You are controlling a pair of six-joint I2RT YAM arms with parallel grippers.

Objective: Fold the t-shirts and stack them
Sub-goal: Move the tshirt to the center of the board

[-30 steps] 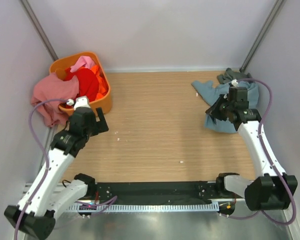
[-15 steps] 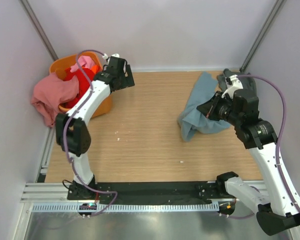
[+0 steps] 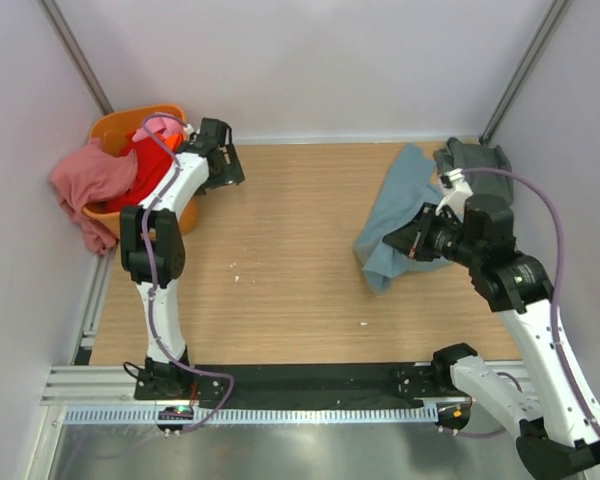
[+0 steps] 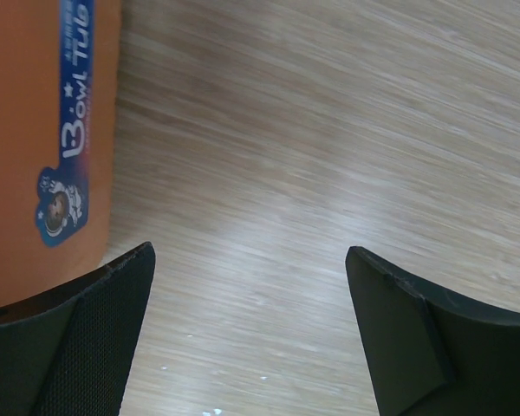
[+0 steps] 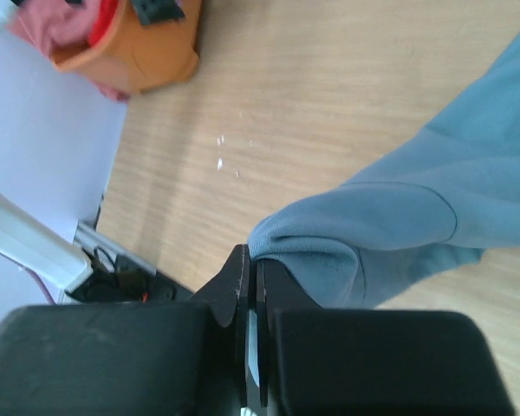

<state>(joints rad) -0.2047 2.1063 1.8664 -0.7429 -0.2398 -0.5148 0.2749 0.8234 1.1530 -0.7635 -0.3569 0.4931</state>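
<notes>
My right gripper (image 3: 398,238) is shut on an edge of the dusty blue-teal t-shirt (image 3: 400,215), which hangs from it and trails to the far right of the table; in the right wrist view the cloth (image 5: 416,217) bulges out from between the closed jaws (image 5: 251,260). A dark grey-green shirt (image 3: 472,157) lies in the far right corner. My left gripper (image 3: 223,163) is open and empty above bare wood, right beside the orange basket (image 3: 192,212). In the left wrist view (image 4: 250,260) its fingers stand wide apart. Pink (image 3: 88,182) and red (image 3: 145,160) shirts fill the basket.
The orange basket wall with a blue sticker (image 4: 65,130) is close on the left of my left gripper. White walls and metal posts (image 3: 75,52) close in the table. A black rail (image 3: 310,380) runs along the near edge.
My left arm swung from near the table's left edge to the far side of the basket, then slightly left. My right gripper pulled the blue-teal shirt out leftward and lifted it.
</notes>
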